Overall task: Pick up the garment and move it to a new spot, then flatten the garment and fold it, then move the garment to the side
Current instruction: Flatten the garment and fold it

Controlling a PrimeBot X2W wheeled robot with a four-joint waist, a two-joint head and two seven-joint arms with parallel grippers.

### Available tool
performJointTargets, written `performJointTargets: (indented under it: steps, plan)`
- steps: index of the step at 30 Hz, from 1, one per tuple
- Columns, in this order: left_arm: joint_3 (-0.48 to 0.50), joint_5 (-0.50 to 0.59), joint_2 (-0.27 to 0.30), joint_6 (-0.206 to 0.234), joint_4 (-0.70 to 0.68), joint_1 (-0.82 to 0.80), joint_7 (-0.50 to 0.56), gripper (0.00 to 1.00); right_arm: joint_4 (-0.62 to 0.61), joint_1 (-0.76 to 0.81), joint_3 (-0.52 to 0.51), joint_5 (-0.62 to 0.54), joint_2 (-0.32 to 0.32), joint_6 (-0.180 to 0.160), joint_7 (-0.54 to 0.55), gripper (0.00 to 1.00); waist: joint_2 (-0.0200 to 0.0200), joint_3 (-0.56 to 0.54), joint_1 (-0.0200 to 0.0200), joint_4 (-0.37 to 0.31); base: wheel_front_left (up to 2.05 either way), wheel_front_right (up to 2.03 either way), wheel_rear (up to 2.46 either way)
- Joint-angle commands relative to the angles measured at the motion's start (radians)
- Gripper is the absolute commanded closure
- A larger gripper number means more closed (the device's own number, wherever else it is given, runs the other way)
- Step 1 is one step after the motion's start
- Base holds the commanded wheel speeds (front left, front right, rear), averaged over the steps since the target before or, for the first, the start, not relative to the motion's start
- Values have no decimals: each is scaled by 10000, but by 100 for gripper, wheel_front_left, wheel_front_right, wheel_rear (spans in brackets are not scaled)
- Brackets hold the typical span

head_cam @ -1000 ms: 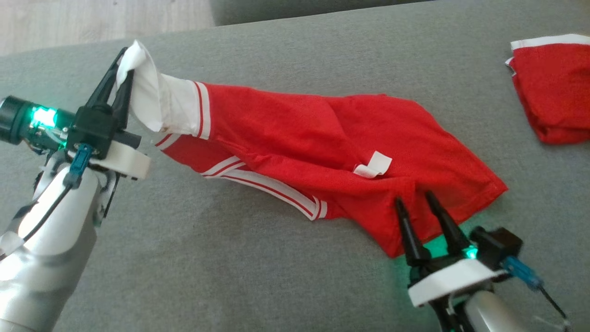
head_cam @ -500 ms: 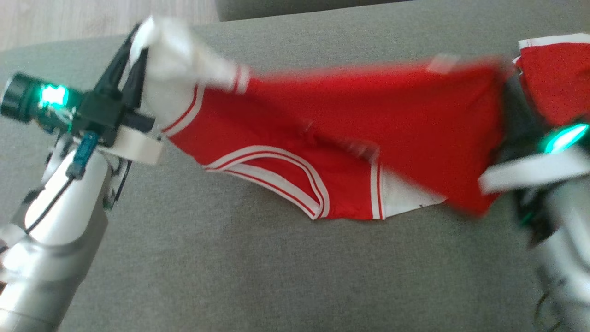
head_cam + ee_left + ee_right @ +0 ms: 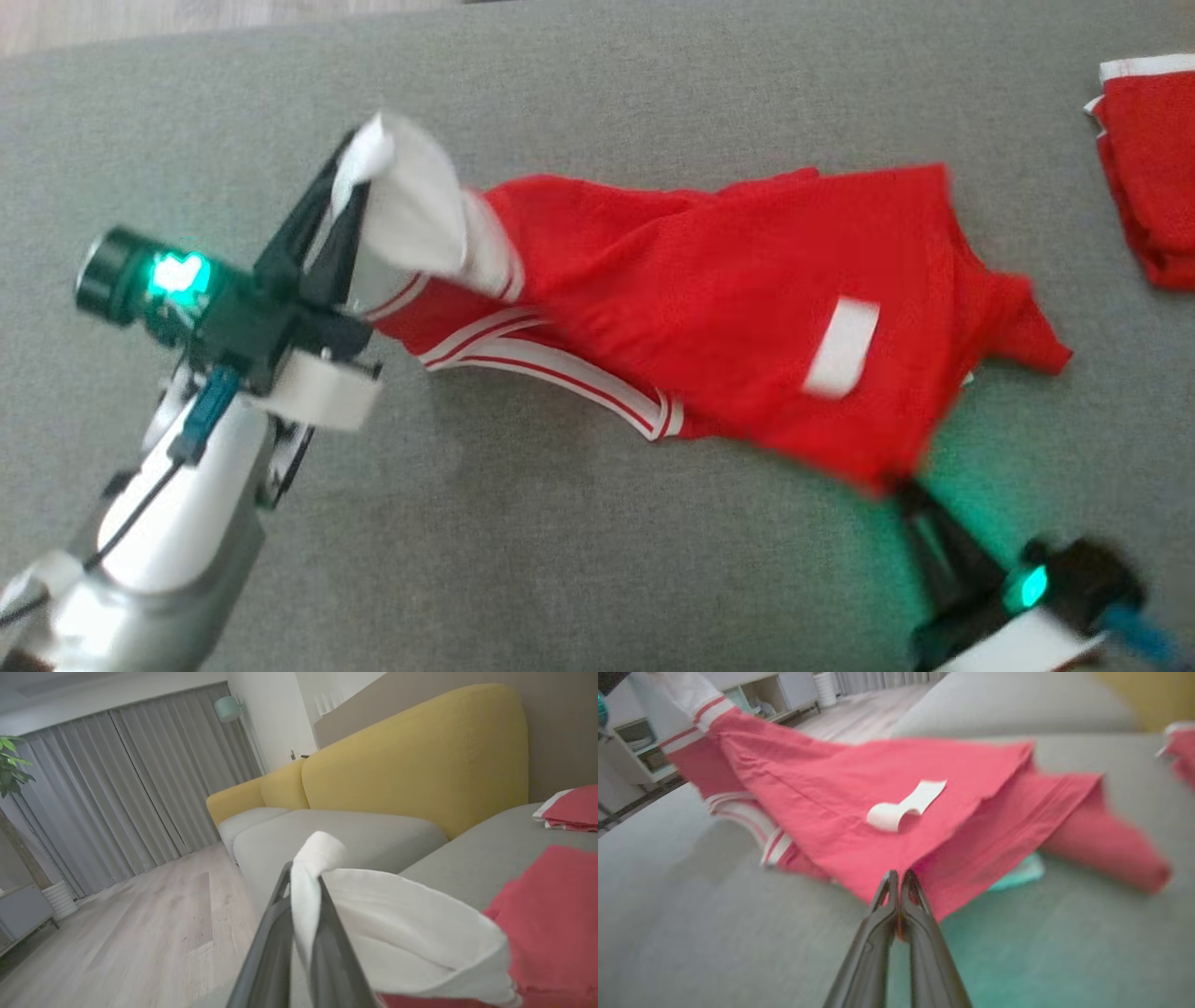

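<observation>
Grey sofa seat [image 3: 523, 560] below me. The shirt [image 3: 709, 280] sags across it between my jaws: left gripper [image 3: 353, 163] is clamped on the white sleeve [image 3: 420, 205], right gripper [image 3: 899, 876] is slightly open at the red hem. It looks light and limp, so I judge corners the best holds.

On cushion [image 3: 560, 541]: garment [image 3: 728, 299] at middle, second garment [image 3: 1148, 177] at far right edge.
</observation>
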Motion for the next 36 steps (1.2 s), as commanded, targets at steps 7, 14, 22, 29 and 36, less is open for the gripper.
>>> performJointTargets:
  steps: [7,14,22,29,36]
  plan:
    - [851,8,500,130,-269,250,-39,100,-216,192,350,1739,336,67,-40,0,0,17,0,-214,0,0,0]
    - [1063,102,337,90,-229,348,-39,100,33,-363,750,4515,-118,67,-14,0,0,-110,0,-218,0,0,0]
    - [1116,287,120,-77,-205,262,-39,100,556,-1237,1508,6970,-366,67,370,0,0,10,0,-62,0,0,0]
    - [1207,419,-29,-169,-198,210,-40,100,719,-1577,1969,7886,-642,67,327,5,0,68,0,24,0,0,0]
    - [1325,504,-84,-231,-161,256,-40,100,772,-1741,2180,8097,-768,67,102,98,0,13,0,0,0,0,0]
